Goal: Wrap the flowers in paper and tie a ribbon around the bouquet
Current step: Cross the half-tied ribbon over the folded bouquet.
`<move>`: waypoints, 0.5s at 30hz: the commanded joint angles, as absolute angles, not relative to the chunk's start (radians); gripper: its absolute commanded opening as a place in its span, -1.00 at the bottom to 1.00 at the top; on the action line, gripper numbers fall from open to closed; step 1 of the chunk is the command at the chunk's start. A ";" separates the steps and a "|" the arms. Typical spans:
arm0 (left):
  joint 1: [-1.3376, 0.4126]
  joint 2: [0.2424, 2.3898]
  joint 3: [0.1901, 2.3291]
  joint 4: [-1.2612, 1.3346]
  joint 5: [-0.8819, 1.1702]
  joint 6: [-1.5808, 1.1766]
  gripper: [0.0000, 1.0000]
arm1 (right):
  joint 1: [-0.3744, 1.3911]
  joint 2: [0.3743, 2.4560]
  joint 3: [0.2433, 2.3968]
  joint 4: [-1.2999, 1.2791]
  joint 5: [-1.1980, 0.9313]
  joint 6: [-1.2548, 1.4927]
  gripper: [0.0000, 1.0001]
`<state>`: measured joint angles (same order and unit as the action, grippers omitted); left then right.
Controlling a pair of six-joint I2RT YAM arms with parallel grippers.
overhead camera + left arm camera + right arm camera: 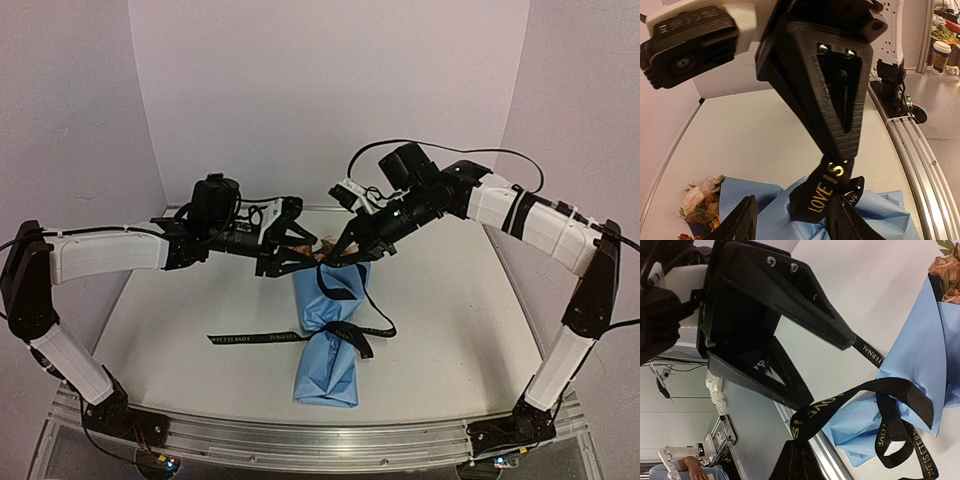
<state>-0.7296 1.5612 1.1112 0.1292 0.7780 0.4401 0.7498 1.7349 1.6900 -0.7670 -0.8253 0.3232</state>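
**Q:** Pale walls (pixel 300 90) and a white table (pixel 180 310) are shown; where is the bouquet (pixel 328 372) placed?

**A:** It is laid mid-table, blooms (pixel 699 199) pointed away from the arm bases. The ribbon (pixel 255 338) is looped about its middle, with one tail trailed leftward.

**Q:** What failure is to be feared?

**A:** Were the strand pulled sharply, the light bundle could be dragged, or the loop slipped off.

**Q:** How are the arms posed?

**A:** Both are reached inward above the bloom end. The right gripper (pixel 840 148) is clamped on a ribbon strand. The left gripper (pixel 792 210) is parted, that strand hanging between its fingers.

White arm shells (pixel 105 255), black joints (pixel 25 285), black cables (pixel 440 144); ribbed black pincer fingers (pixel 810 75), 2 screws (pixel 822 47).
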 commanded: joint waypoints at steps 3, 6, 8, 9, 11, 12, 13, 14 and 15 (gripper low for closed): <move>-0.747 1.572 1.165 0.061 0.834 0.462 0.02 | 0.752 1.743 1.748 -0.794 -0.801 0.267 -1.00; -0.747 1.569 1.182 0.023 0.832 0.479 0.02 | 0.752 1.741 1.750 -0.802 -0.789 0.255 -1.00; -0.748 1.569 1.188 0.022 0.825 0.483 0.03 | 0.753 1.743 1.754 -0.805 -0.798 0.250 -1.00; -0.748 1.574 1.192 0.029 0.821 0.480 0.03 | 0.752 1.748 1.760 -0.807 -0.805 0.253 -1.00; -0.749 1.592 1.209 0.034 0.813 0.475 0.02 | 0.752 1.757 1.772 -0.811 -0.815 0.257 -1.00; -0.749 1.597 1.214 0.036 0.813 0.472 0.02 | 0.753 1.760 1.776 -0.813 -0.816 0.257 -1.00; -0.750 1.601 1.217 0.041 0.815 0.469 0.02 | 0.753 1.761 1.777 -0.814 -0.812 0.257 -1.00; -0.752 1.604 1.218 0.043 0.817 0.468 0.02 | 0.753 1.760 1.775 -0.815 -0.807 0.254 -1.00; -0.756 1.607 1.219 0.042 0.819 0.469 0.01 | 0.753 1.758 1.772 -0.815 -0.800 0.251 -1.00</move>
